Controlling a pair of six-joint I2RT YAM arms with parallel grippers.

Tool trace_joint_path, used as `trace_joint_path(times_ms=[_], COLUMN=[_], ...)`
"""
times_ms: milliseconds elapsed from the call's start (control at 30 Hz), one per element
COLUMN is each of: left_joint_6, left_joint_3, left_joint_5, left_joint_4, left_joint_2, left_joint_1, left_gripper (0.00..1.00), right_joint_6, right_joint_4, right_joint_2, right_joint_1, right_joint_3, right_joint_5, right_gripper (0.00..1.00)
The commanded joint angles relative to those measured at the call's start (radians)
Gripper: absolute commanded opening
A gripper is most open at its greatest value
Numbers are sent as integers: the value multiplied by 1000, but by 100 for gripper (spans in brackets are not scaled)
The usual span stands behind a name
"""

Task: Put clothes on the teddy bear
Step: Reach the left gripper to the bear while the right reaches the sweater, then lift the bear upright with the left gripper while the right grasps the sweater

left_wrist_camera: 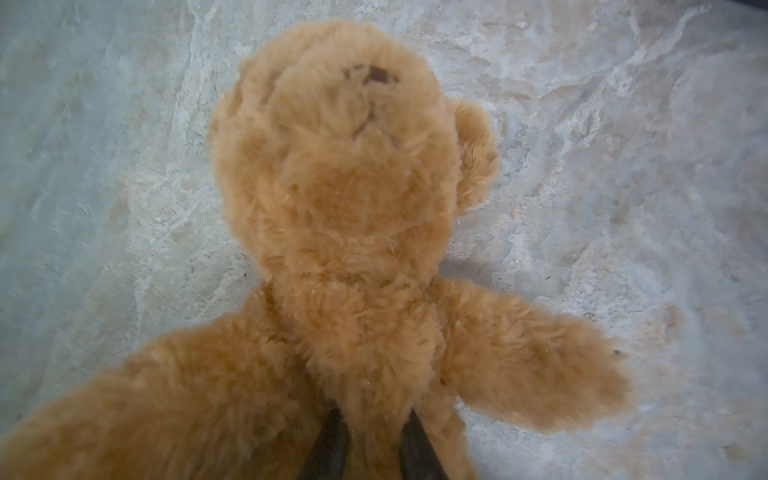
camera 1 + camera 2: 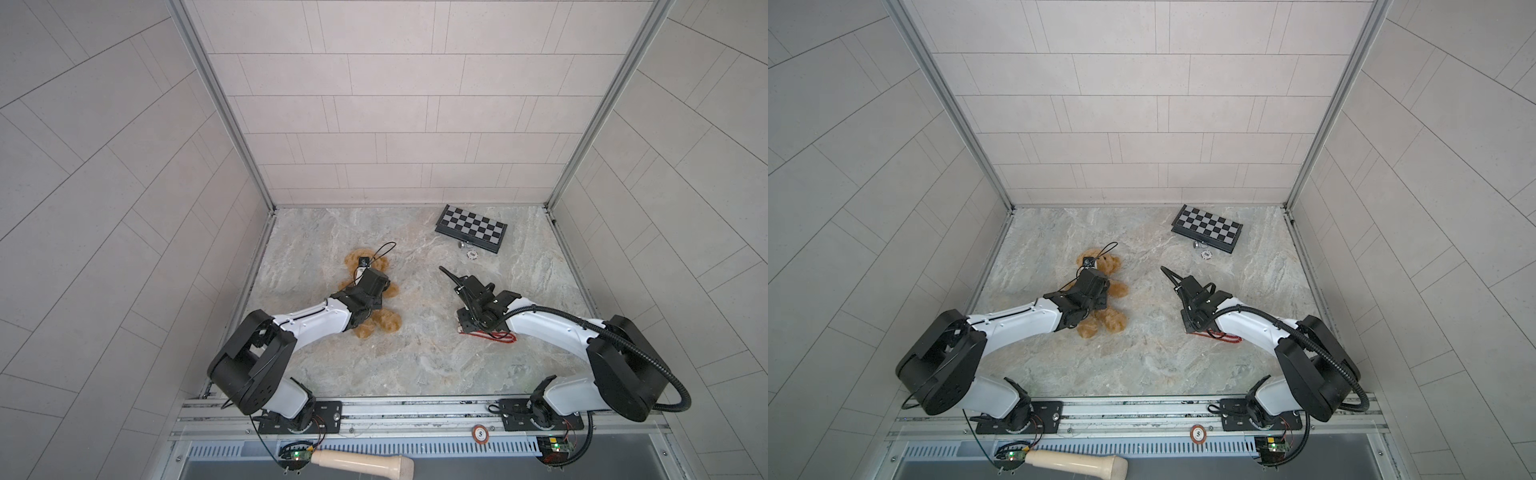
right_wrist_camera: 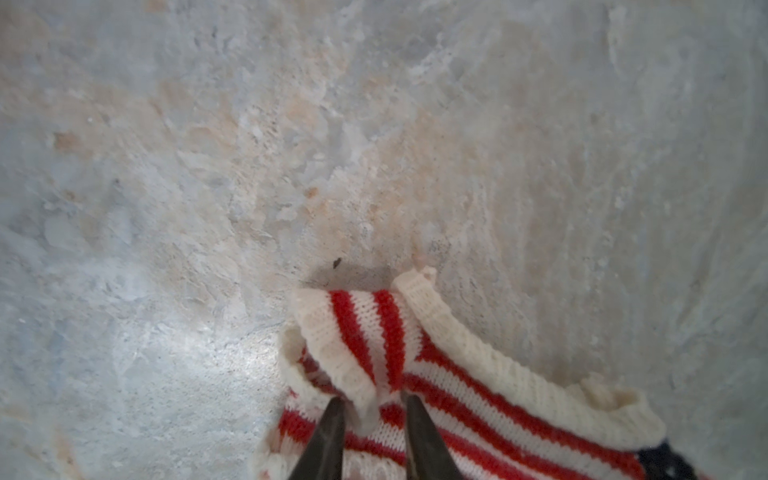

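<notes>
On tabletop (image 2: 415, 353), left gripper (image 1: 372, 413) clamps half-hidden teddy bear (image 2: 386, 318); right gripper (image 3: 374, 399) clamps partly cut-off sweater (image 3: 478, 374).

The left arm (image 2: 307, 320) is stretched low over the teddy bear (image 1: 345, 199), its wrist bent downward. The left gripper (image 1: 374, 446) is pressed into the bear's belly, its jaws apparently closed on fur. To the bear's right, the right arm (image 2: 548, 328) is held low, and the right gripper (image 3: 374, 432) is pinched on a fold of the striped sweater (image 3: 478, 386).
</notes>
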Motion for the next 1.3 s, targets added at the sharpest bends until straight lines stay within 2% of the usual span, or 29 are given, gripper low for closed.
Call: trace_joint_path(times_ms=[0, 200, 333, 567, 700, 800, 967, 1033, 1100, 1267], left_joint_6=[10, 52, 87, 147, 169, 172, 200, 221, 230, 223], left_joint_3=[-28, -33, -44, -101, -101, -102, -112, -111, -111, -92], left_joint_5=[78, 125, 169, 264, 243, 189, 136, 132, 136, 157], left_joint_4=[-49, -77, -91, -96, -167, -210, -212, -203, -201, -231], left_joint_2=[-12, -54, -97, -247, -283, -283, -272, -259, -245, -273], left_joint_1=[0, -10, -35, -103, -158, -197, -259, -286, -299, -300], left_gripper=[13, 5, 0, 0, 0, 0, 0, 0, 8, 42], right_joint_6=[22, 42, 61, 94, 79, 84, 188, 200, 193, 153], right_joint_4=[17, 54, 103, 213, 252, 265, 386, 427, 440, 418], right_joint_2=[7, 22, 30, 109, 219, 300, 347, 345, 337, 255], right_joint_1=[6, 9, 22, 21, 9, -19, -105, -122, -124, -126], right_joint_3=[24, 38, 51, 144, 248, 322, 307, 289, 284, 249], right_joint_5=[8, -18, -35, -24, -6, -24, -139, -173, -193, -199], right_gripper=[18, 0, 0, 0, 0, 0, 0, 6, 13, 33])
